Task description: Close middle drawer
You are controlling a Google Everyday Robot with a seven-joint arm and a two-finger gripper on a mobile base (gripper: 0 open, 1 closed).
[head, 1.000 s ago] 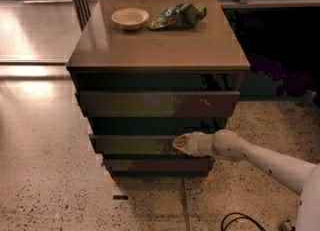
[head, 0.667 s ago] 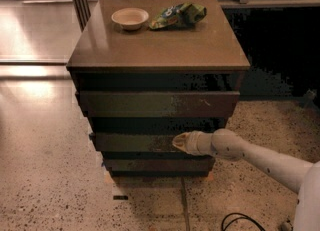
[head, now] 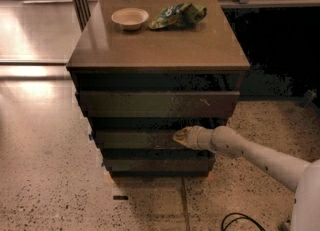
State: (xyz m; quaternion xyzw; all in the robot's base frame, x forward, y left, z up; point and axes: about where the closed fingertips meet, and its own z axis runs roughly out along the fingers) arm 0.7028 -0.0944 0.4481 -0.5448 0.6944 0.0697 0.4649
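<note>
The middle drawer (head: 135, 139) is a dark brown, low, handle-less front panel in the wooden cabinet (head: 157, 50), between the taller scratched top drawer front (head: 157, 104) and the bottom drawer (head: 155, 165). It stands out only slightly from the cabinet face. My gripper (head: 180, 136) is at the end of the white arm (head: 250, 156) that comes in from the lower right. Its tip rests against the right half of the middle drawer's front.
On the cabinet top lie a small pale bowl (head: 130, 18) and a green snack bag (head: 177, 15). Speckled floor surrounds the cabinet. A black cable (head: 240, 221) lies on the floor at the lower right. A dark railing area is behind to the right.
The gripper stays pressed on the middle drawer front; the drawer front has moved in slightly toward the cabinet.
</note>
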